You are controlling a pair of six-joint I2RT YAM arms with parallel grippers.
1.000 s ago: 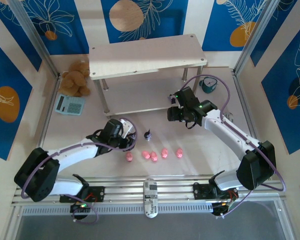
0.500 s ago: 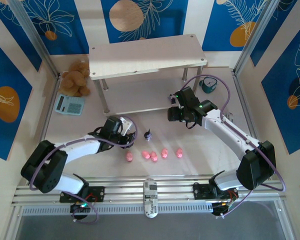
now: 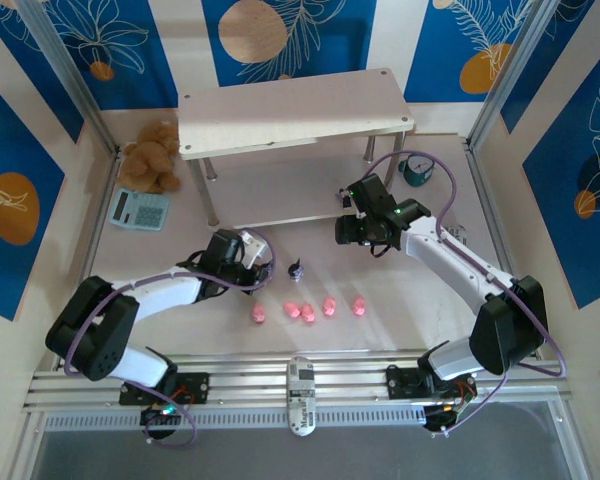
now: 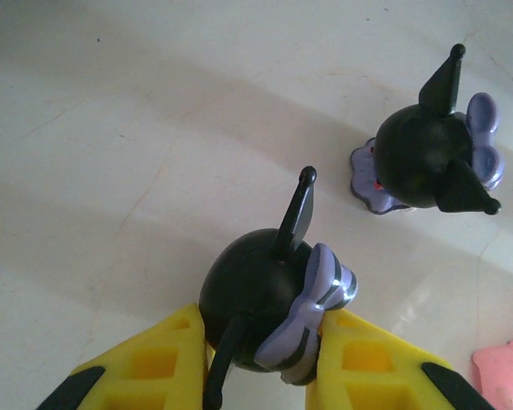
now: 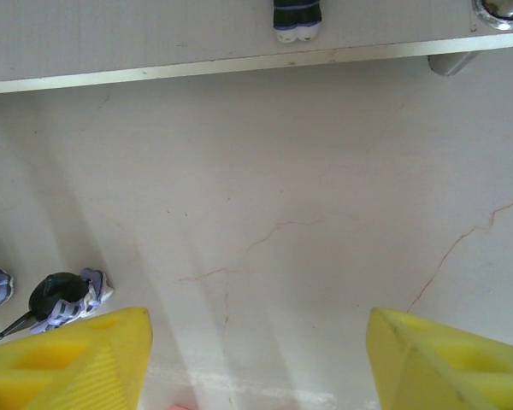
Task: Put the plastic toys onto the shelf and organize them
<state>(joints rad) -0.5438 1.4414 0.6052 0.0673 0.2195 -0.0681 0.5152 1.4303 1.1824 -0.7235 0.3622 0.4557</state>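
Note:
In the left wrist view my left gripper [image 4: 261,331] is shut on a dark figurine [image 4: 255,286] with a purple striped bow, its yellow fingers [image 4: 158,359] pressing on both sides. A second dark figurine [image 4: 427,162] stands just beyond it, and it is also in the top view [image 3: 296,269]. Several pink pigs [image 3: 308,311] lie in a row on the table in front of it. My right gripper [image 3: 348,229] hovers open at the right front corner of the shelf [image 3: 295,122], with nothing between its fingers. Another dark figurine [image 5: 297,19] stands on the lower board [image 5: 154,43].
A brown plush bear [image 3: 150,155] and a teal calculator [image 3: 140,209] sit left of the shelf. A small teal clock [image 3: 416,170] stands right of it. The shelf's metal leg [image 5: 496,12] is close to my right gripper. A metal rail [image 3: 230,380] runs along the near edge.
My left gripper has slid slightly toward the shelf and closed on the dark figurine with the bow. The right arm has barely moved.

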